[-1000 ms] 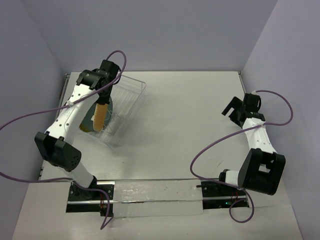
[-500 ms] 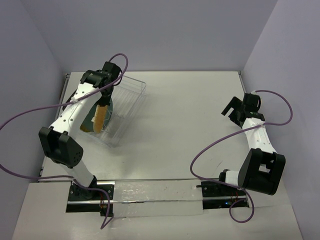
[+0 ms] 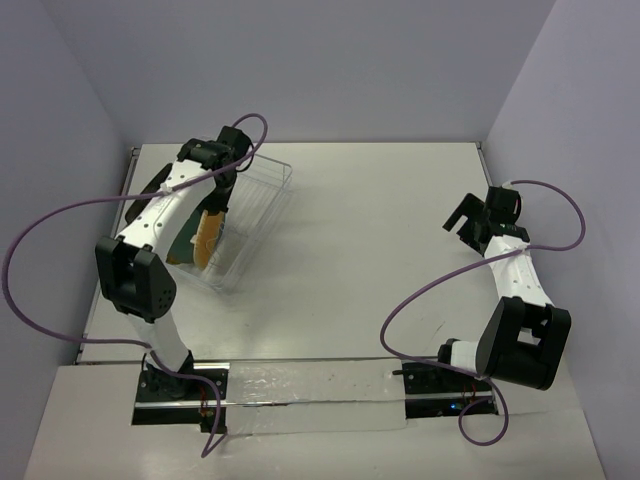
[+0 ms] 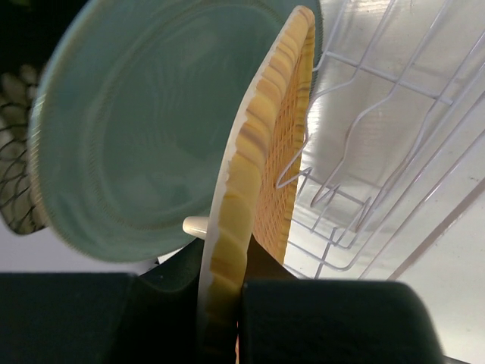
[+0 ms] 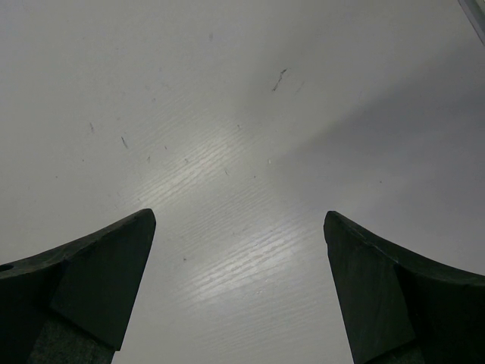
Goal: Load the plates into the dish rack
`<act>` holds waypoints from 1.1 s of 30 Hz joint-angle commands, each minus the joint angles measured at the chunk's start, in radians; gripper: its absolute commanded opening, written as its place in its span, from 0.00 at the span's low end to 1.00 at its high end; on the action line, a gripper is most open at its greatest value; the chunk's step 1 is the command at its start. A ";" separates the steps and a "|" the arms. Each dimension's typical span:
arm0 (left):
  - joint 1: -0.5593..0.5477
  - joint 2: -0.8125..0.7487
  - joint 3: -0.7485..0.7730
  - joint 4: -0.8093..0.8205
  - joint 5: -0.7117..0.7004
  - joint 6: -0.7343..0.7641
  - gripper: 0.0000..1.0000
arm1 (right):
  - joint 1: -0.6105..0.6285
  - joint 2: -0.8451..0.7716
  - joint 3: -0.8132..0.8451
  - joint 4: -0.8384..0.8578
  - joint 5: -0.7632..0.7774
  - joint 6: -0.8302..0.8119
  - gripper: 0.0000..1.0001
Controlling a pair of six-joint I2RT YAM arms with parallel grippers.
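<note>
- The orange-yellow woven plate (image 4: 267,144) stands on its edge inside the dish rack (image 3: 258,196), in the left part of the top view; there it shows as a narrow orange strip (image 3: 206,238).
- The left tool (image 4: 226,297) is closed on the upper rim of this plate, with one dark finger on each face. In the top view the tool (image 3: 216,196) is above the rack, with the plate below it.
- Whether the plate's edge touches the ridged floor of the rack, I cannot tell.
- The teal-grey plate (image 4: 144,129) also stands upright, just beside the woven plate, on the left of it in the wrist view. Its face is turned toward the woven plate.
- Behind the teal-grey plate, at the left border of the wrist view, there is something dark with a net pattern; what it is I cannot tell.
- The thin white wires of the rack (image 4: 379,144) fill the right side of the wrist view.
- The right tool (image 5: 239,220) is open and holds nothing; only the bare worktop (image 5: 227,114) is under it. In the top view it (image 3: 462,222) is at the right side, well apart from the rack.
</note>
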 commanded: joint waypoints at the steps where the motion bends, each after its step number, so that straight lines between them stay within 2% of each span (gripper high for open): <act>1: 0.011 0.029 0.052 0.045 -0.006 -0.015 0.06 | 0.006 0.005 0.018 0.031 0.025 -0.003 1.00; 6: 0.021 0.049 0.038 0.053 -0.016 -0.019 0.13 | 0.006 0.014 0.021 0.031 0.028 -0.004 1.00; 8: 0.022 0.060 0.046 0.054 -0.024 -0.019 0.25 | 0.006 0.015 0.020 0.031 0.028 -0.004 1.00; 13: 0.026 0.068 0.055 0.055 -0.038 -0.019 0.42 | 0.006 0.017 0.021 0.030 0.028 -0.006 1.00; 18: 0.026 0.063 0.062 0.052 -0.057 -0.028 0.49 | 0.006 0.018 0.025 0.032 0.023 -0.005 1.00; 24: 0.026 0.046 0.122 0.044 -0.066 -0.036 0.53 | 0.006 0.009 0.024 0.031 0.017 -0.006 1.00; 27: 0.025 0.019 0.106 0.047 -0.080 -0.045 0.56 | 0.006 -0.001 0.020 0.032 0.014 -0.007 1.00; 28: 0.025 0.011 0.098 0.048 -0.094 -0.054 0.63 | 0.006 -0.005 0.020 0.032 0.013 -0.007 1.00; 33: 0.025 -0.067 0.061 0.065 -0.090 -0.064 0.75 | 0.008 -0.012 0.020 0.032 -0.005 -0.004 1.00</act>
